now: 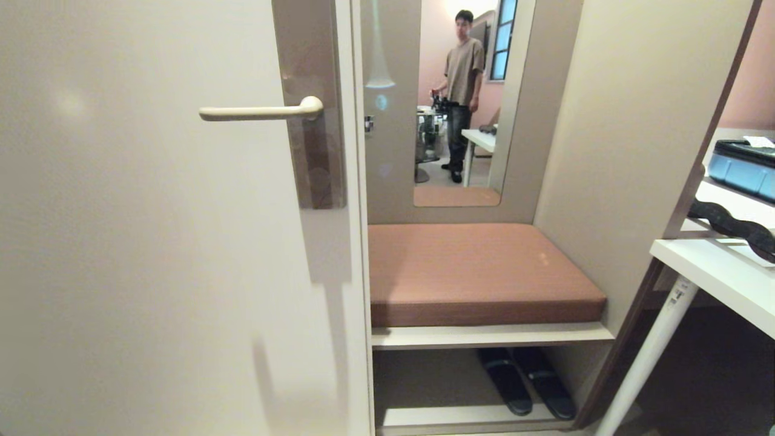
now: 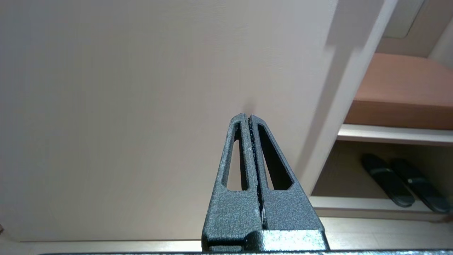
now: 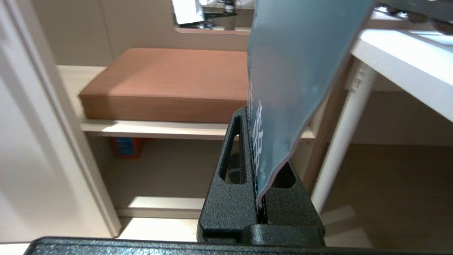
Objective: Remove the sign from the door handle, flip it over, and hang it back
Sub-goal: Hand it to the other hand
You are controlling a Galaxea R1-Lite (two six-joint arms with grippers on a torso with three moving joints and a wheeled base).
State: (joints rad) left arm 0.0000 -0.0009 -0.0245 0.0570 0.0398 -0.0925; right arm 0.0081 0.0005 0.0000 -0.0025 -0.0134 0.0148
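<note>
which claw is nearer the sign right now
Right. The right claw is shut on the sign, pinching its lower edge. The left claw is shut on nothing, pointing at the door panel, no sign in its view.

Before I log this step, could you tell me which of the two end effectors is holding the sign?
The right end effector: it is shut on the blue sign. The left end effector is shut on nothing, facing the bare door.

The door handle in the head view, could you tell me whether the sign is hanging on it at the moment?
No, the door handle is bare; the sign is clamped in the right gripper.
</note>
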